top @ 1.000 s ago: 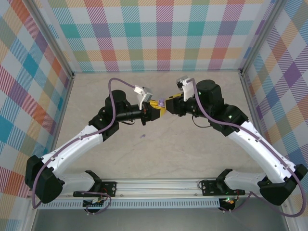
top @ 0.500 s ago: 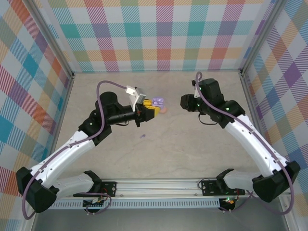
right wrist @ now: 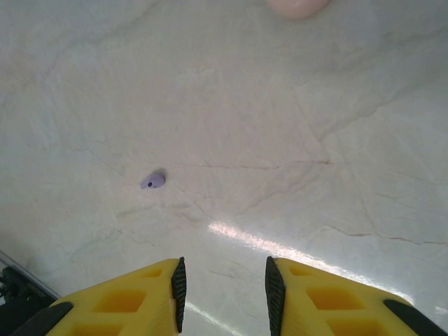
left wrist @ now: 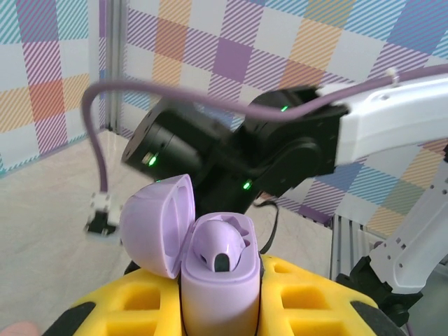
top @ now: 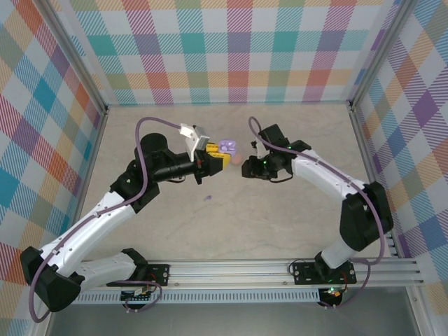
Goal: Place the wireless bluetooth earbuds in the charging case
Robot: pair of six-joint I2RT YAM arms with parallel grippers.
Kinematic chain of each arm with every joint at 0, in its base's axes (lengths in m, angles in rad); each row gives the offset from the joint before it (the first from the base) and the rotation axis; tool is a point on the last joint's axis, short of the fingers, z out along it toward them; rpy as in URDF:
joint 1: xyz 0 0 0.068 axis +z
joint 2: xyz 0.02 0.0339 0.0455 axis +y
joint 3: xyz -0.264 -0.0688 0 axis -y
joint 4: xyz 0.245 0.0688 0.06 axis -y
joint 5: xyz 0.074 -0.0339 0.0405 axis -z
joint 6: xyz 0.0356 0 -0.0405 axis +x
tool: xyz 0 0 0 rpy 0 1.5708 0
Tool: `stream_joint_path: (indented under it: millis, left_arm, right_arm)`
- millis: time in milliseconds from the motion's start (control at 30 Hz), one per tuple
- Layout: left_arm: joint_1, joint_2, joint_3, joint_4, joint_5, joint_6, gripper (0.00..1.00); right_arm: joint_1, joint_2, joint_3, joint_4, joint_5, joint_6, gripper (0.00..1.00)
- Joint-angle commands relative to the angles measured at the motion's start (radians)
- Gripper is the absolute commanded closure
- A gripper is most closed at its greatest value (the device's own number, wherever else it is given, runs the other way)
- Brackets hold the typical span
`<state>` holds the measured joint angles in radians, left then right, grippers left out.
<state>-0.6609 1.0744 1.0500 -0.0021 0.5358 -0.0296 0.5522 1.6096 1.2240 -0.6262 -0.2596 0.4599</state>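
The lilac charging case point(left wrist: 220, 288) stands upright with its lid point(left wrist: 158, 225) swung open to the left. My left gripper point(left wrist: 220, 311) is shut on its body between yellow fingers point(left wrist: 140, 304). One lilac earbud point(left wrist: 222, 246) sits in the case's near socket. From above, the case point(top: 227, 148) is held over the table's back middle by the left gripper point(top: 218, 159). A second lilac earbud point(right wrist: 152, 181) lies loose on the table point(top: 294, 210), ahead and left of my right gripper point(right wrist: 225, 288). That gripper is open and holds nothing. The loose earbud point(top: 207, 199) is in front of the case.
A pink rounded piece point(top: 238, 159) lies on the table just right of the case, at the top edge in the right wrist view point(right wrist: 297, 5). The right gripper point(top: 246, 171) hangs low beside it. Checked walls ring the table; a metal rail point(top: 231, 269) runs along the front.
The right arm left the case, moved a little to the right, then came down low beside it. The left arm drew the case slightly left and back.
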Motion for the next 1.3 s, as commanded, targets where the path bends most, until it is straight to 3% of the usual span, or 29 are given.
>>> stream_joint_path:
  millis: [0,533,1267]
  left_arm:
    - [-0.010,-0.027,0.039,0.002,-0.011,0.011,0.85]
    - [-0.011,-0.040,0.023,0.038,0.001,-0.007,0.85]
    - [-0.011,-0.027,0.030,0.031,0.013,-0.004,0.85]
  right_arm:
    - [0.044,0.077,0.041,0.005,-0.087,-0.020,0.62]
    - [0.197,0.438,0.298,-0.029,-0.151,-0.027,0.60]
    - [0.323,0.648,0.571,-0.272,0.106,-0.046,0.60]
